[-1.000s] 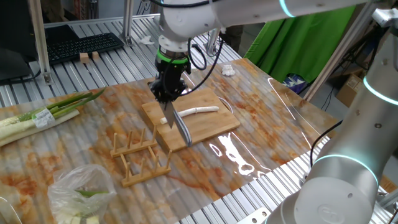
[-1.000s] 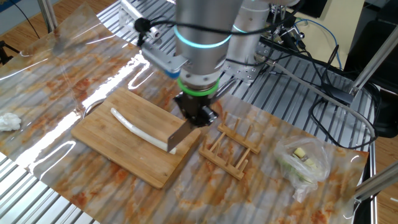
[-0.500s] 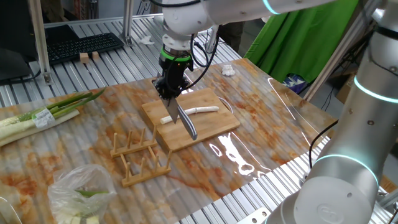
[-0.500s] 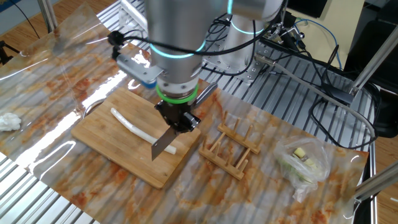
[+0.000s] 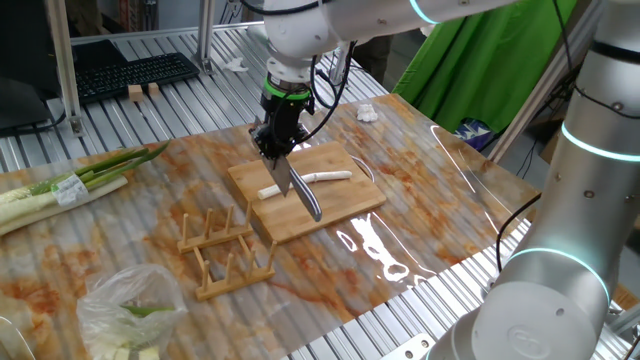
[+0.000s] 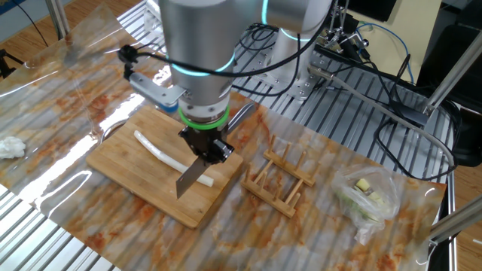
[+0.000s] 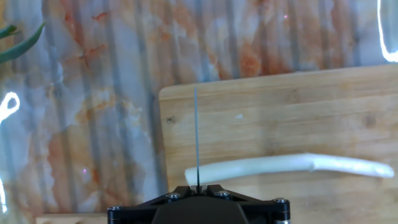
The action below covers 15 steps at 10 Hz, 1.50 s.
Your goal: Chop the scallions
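Note:
A pale cream scallion stalk (image 5: 325, 177) (image 6: 157, 150) (image 7: 286, 164) lies in one curved length on the wooden board (image 5: 345, 205) (image 6: 124, 172) (image 7: 280, 106). My gripper (image 5: 277, 152) (image 6: 204, 150) (image 7: 198, 188) is shut on a knife (image 5: 303, 197) (image 6: 193, 178). It hangs over the board with the blade pointing down across the stalk, close to one end. In the hand view the knife (image 7: 197, 137) shows edge-on as a thin dark line crossing the stalk's left end. Whether the edge touches the stalk I cannot tell.
A wooden rack (image 5: 225, 250) (image 6: 279, 181) stands beside the board. A long green-and-white bundle (image 5: 70, 185) lies at the table's left. A clear bag of green bits (image 5: 130, 310) (image 6: 365, 196) sits near the front. A crumpled white wad (image 5: 366, 113) (image 6: 9, 147) lies beyond the board.
The gripper and knife have shifted a little way along the board, from just past the stalk's end to over the stalk itself. The stalk has not moved.

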Each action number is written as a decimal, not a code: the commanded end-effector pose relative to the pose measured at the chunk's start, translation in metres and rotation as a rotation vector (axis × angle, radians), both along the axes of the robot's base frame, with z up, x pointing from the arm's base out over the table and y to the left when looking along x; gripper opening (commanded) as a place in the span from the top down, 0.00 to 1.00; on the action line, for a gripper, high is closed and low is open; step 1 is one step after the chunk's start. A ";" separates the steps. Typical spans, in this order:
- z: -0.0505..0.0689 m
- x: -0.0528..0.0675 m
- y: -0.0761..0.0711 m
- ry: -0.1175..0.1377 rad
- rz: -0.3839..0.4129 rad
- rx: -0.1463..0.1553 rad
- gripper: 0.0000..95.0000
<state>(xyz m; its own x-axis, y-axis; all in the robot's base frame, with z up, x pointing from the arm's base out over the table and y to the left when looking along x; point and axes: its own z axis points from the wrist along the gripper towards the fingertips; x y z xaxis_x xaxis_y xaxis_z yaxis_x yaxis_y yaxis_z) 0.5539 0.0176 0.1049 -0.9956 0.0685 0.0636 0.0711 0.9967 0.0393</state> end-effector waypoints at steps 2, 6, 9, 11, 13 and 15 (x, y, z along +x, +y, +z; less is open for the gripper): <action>-0.007 0.005 0.004 -0.005 0.009 0.000 1.00; -0.016 0.008 0.004 -0.003 0.028 -0.009 1.00; -0.023 0.003 0.001 -0.008 0.027 -0.008 1.00; -0.025 0.001 0.000 -0.007 0.031 -0.008 1.00; -0.028 0.000 -0.002 -0.009 0.039 -0.012 1.00; -0.031 0.000 -0.006 -0.009 0.044 -0.011 1.00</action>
